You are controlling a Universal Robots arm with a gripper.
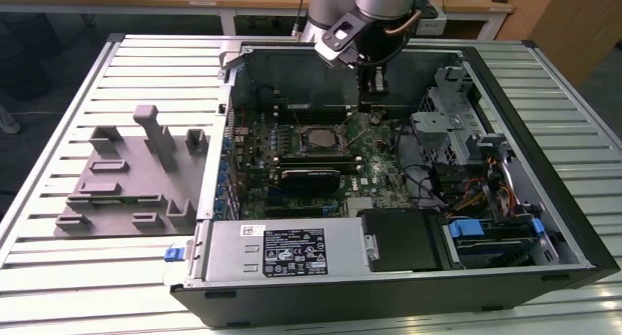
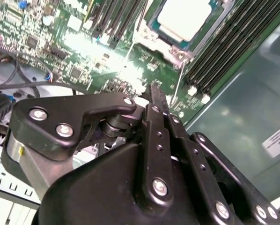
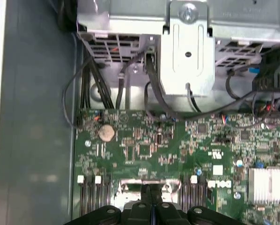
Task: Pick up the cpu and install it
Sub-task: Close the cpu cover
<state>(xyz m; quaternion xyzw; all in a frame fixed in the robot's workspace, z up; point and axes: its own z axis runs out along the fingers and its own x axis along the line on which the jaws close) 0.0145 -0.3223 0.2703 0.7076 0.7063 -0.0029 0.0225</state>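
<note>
We saw the cpu (image 1: 319, 137) seated in its socket (image 2: 154, 37), the gripper (image 1: 371, 115) at its two o'clock, fingers (image 3: 144, 208) together and empty, so latching seemed in hand, needing gentle pressure on the lever (image 2: 178, 80).

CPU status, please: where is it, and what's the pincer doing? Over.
Pincer looks shut, low over the motherboard. Cpu lies in its socket, apart from the pincer. Thin lever stands beside the pincer. Over.
</note>
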